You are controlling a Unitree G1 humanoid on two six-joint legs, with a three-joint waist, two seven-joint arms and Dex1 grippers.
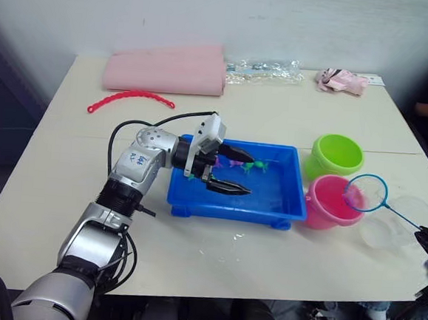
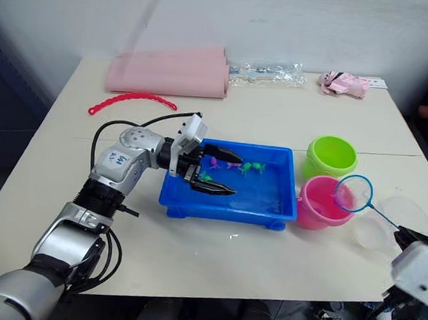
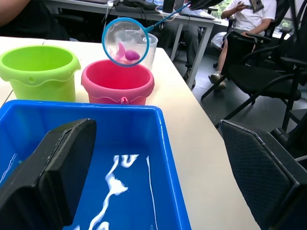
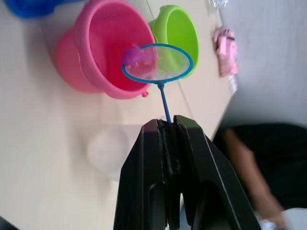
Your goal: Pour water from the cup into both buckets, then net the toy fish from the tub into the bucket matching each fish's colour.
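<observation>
The left arm reaches forward, bent at the elbow, its gripper (image 1: 236, 174) spread wide open. The right gripper (image 4: 168, 123) is raised at the right, fingers pinched together.

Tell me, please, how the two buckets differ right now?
The green bucket is lime and stands farther from the robot; the pink bucket is nearer. The net, with a pink fish in it, hovers at the pink bucket's rim, not the green one's. Both stand upright beside the tub, alike in size.

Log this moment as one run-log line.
phase: netting | right gripper: shut on net handle, pink fish in mesh over pink bucket | left gripper: open over tub
</observation>
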